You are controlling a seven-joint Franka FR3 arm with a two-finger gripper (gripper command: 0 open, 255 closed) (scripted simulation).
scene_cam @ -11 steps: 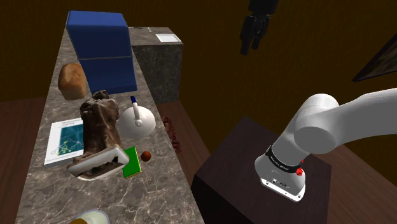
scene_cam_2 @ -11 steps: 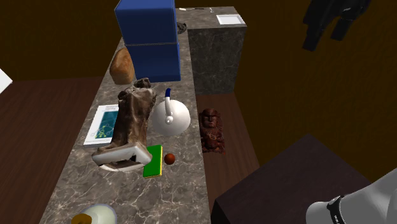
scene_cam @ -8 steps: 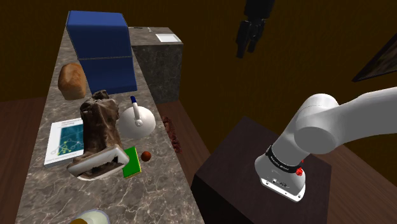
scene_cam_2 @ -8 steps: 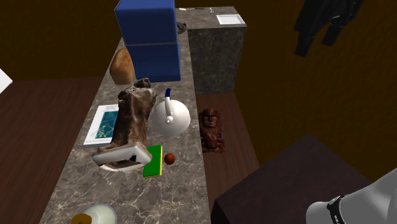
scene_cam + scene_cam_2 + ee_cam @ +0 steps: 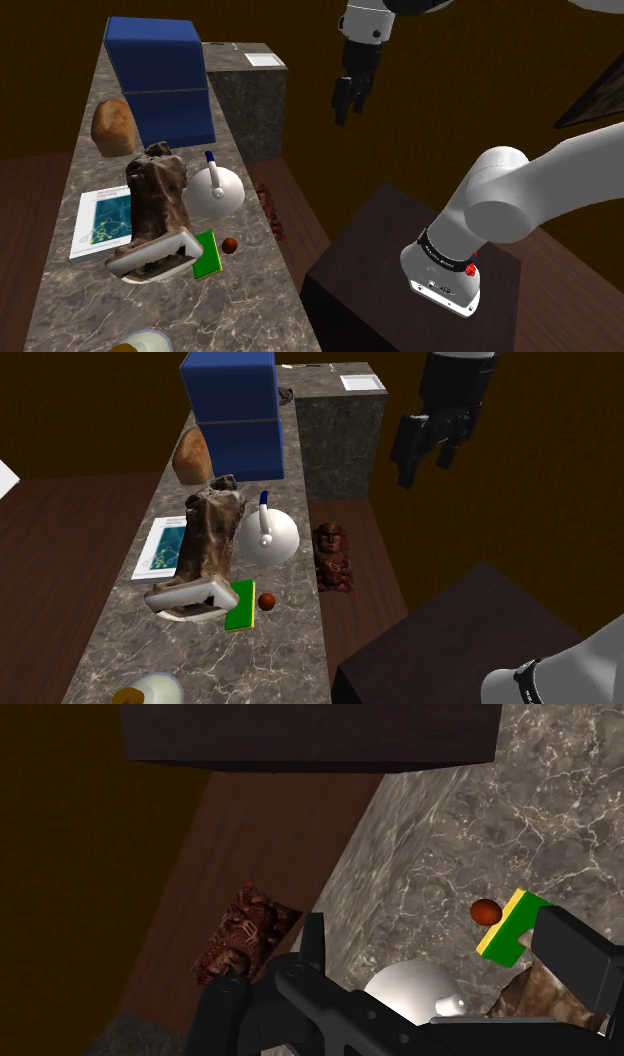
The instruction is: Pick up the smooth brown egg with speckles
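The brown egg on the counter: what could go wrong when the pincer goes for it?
The egg is round and lies near the edge of the counter; a nudge might roll it off. The green block sits right beside it, so the open pincer could catch on it.

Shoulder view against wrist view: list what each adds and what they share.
Shoulder view adds the blue box, the brown loaf, the booklet and the white arm on its stand. Wrist view adds a clearer look at the carved figure on the floor beside the counter. Both share the brown egg, the green sponge next to it, the white pot and the open hand.
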